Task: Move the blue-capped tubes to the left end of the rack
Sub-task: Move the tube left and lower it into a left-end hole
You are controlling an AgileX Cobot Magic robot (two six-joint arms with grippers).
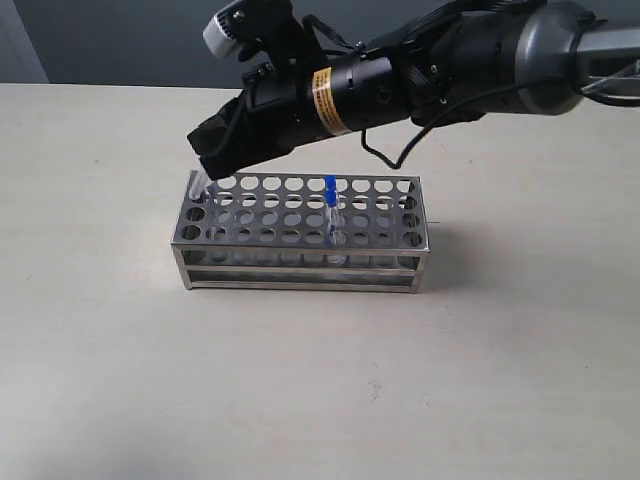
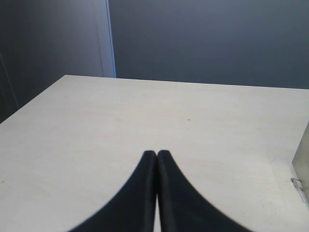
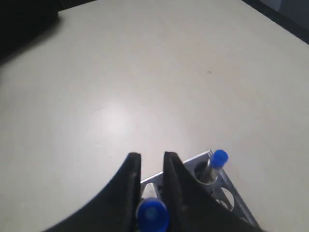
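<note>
The steel rack (image 1: 300,235) stands mid-table. My right gripper (image 1: 207,158) reaches across to the rack's left end and is shut on a blue-capped tube (image 1: 198,185), whose clear lower part leans at the far-left corner. In the right wrist view that tube's blue cap (image 3: 152,215) sits between the black fingers (image 3: 130,169) of the right gripper (image 3: 151,157), with the rack corner (image 3: 200,159) just below. A second blue-capped tube (image 3: 217,159) stands in a hole beside it. More blue caps (image 1: 330,186) rise right of the rack's middle. My left gripper (image 2: 157,153) is shut on nothing, over bare table.
The pale tabletop (image 1: 120,350) stretches all round the rack. A dark wall (image 2: 203,38) runs behind the table's far edge. A grey metallic edge (image 2: 301,164) shows at the side of the left wrist view. The right arm's black body (image 1: 400,80) hangs over the rack's back.
</note>
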